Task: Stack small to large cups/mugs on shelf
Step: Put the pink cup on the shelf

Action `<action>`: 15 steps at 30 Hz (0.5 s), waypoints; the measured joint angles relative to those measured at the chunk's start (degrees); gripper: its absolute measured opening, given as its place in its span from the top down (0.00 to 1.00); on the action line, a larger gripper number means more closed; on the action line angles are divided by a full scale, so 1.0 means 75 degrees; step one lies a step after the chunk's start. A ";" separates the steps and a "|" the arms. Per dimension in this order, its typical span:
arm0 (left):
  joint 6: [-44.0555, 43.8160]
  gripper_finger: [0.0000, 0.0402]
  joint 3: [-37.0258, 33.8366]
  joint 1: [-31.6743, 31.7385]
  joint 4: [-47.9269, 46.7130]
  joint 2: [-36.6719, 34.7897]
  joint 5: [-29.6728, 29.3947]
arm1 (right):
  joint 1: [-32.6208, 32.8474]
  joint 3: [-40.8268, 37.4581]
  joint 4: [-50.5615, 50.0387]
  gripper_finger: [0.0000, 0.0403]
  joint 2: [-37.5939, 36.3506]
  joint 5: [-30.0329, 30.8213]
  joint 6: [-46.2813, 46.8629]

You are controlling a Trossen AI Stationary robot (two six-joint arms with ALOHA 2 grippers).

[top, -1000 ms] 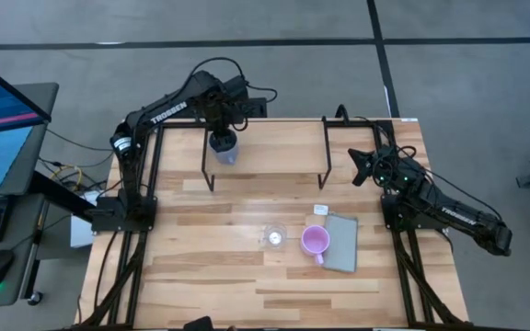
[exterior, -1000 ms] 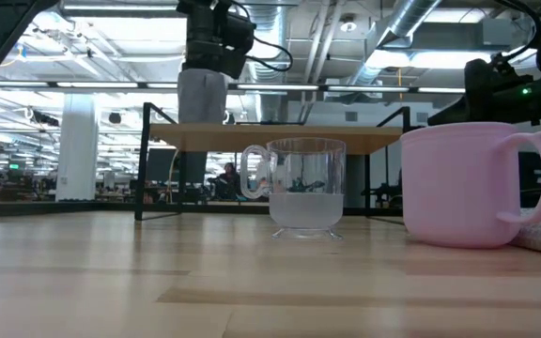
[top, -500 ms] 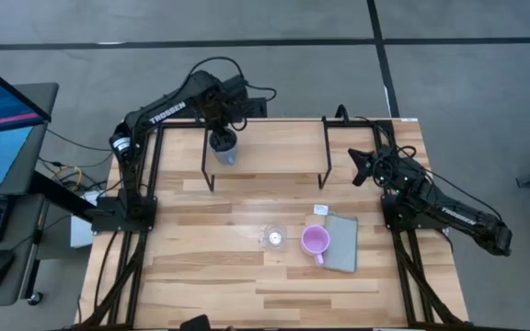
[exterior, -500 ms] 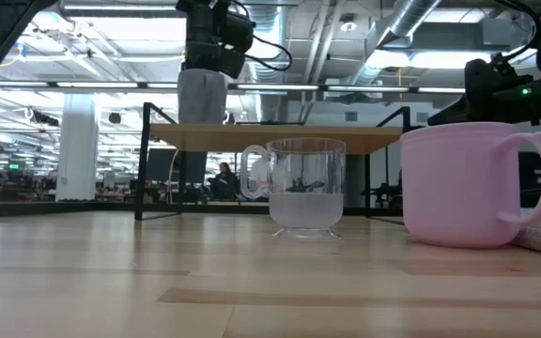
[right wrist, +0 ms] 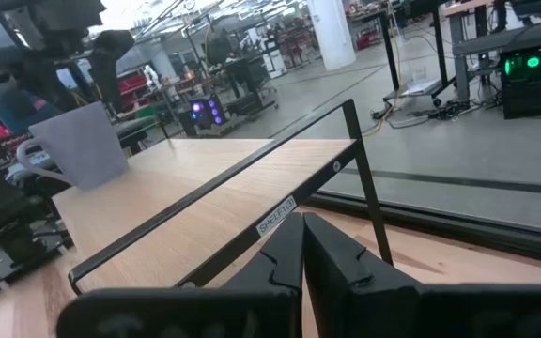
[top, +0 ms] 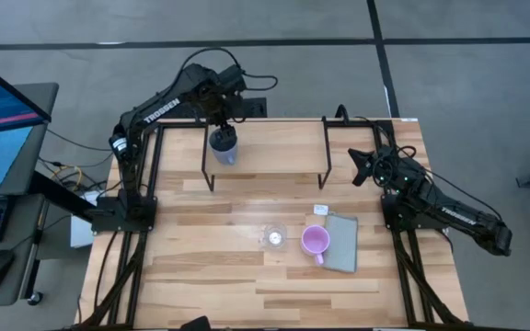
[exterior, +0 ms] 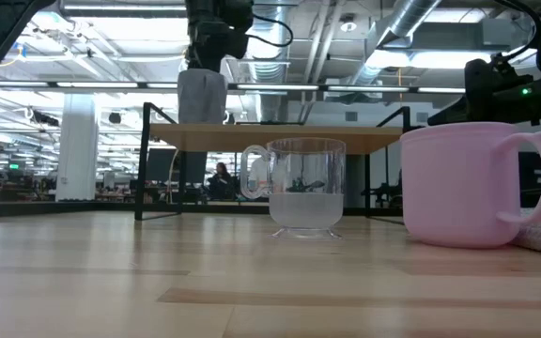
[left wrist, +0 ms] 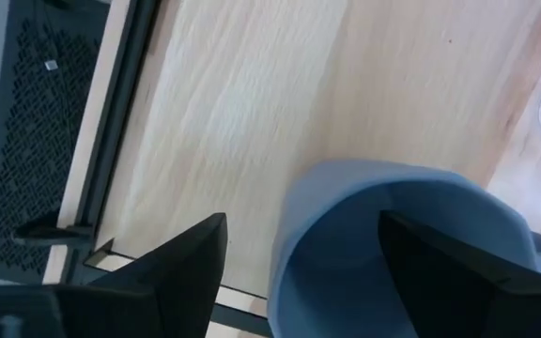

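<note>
Left wrist view shows the left gripper (left wrist: 294,272) fingers apart, above the blue-grey mug (top: 224,145) on the shelf (top: 274,147); right gripper (right wrist: 301,246) fingers together.

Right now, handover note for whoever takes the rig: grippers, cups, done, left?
Left gripper: open, fingers either side of one wall of the blue-grey mug, directly above it; the mug stands on the shelf at its left end.
Right gripper: shut, empty, parked at the shelf's right end.
Glass cup and pink mug on the table, side by side, next to the grey pad.
Done: blue-grey mug on the shelf.
Left: pink mug, then glass cup, stacked into it.
</note>
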 joint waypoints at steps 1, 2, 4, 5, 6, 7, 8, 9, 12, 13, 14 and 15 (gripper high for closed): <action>-0.0008 0.33 -0.0002 0.0004 0.0002 0.0000 -0.0017 | 0.0000 0.0000 -0.0002 0.92 0.0000 0.0000 0.0000; -0.0032 0.33 -0.0001 0.0010 -0.0002 0.0000 -0.0036 | 0.0000 0.0000 0.0001 0.92 0.0000 0.0000 0.0000; -0.0029 0.33 -0.0002 0.0018 -0.0001 0.0000 -0.0038 | 0.0000 0.0000 0.0001 0.92 0.0000 0.0000 0.0000; -0.0029 0.33 -0.0002 0.0028 0.0001 0.0003 -0.0026 | 0.0000 0.0000 -0.0002 0.92 0.0000 0.0000 0.0000; -0.0029 0.33 -0.0002 0.0037 -0.0001 0.0003 -0.0013 | 0.0000 0.0000 -0.0002 0.92 0.0000 0.0000 0.0000; -0.0029 0.33 -0.0002 0.0051 -0.0001 0.0000 -0.0012 | 0.0000 0.0000 -0.0002 0.92 0.0000 0.0000 0.0001; -0.0028 0.33 -0.0002 0.0074 -0.0001 0.0002 -0.0012 | 0.0000 0.0000 -0.0002 0.92 0.0000 0.0000 0.0001; -0.0029 0.33 -0.0007 0.0107 0.0001 -0.0009 -0.0005 | 0.0000 0.0000 -0.0001 0.92 0.0000 0.0000 0.0001; -0.0122 0.33 -0.0016 0.0194 0.0000 -0.0126 -0.0006 | 0.0000 -0.0001 -0.0002 0.92 0.0000 -0.0001 0.0003; -0.0156 0.33 -0.0016 0.0233 -0.0001 -0.0207 0.0009 | 0.0000 -0.0002 -0.0002 0.92 0.0000 0.0000 0.0003; -0.0166 0.33 -0.0016 0.0260 0.0000 -0.0290 0.0081 | 0.0000 0.0000 -0.0002 0.92 0.0000 0.0000 0.0003; -0.0163 0.33 -0.0016 0.0279 -0.0001 -0.0379 0.0184 | 0.0000 0.0000 -0.0002 0.92 0.0000 0.0000 0.0003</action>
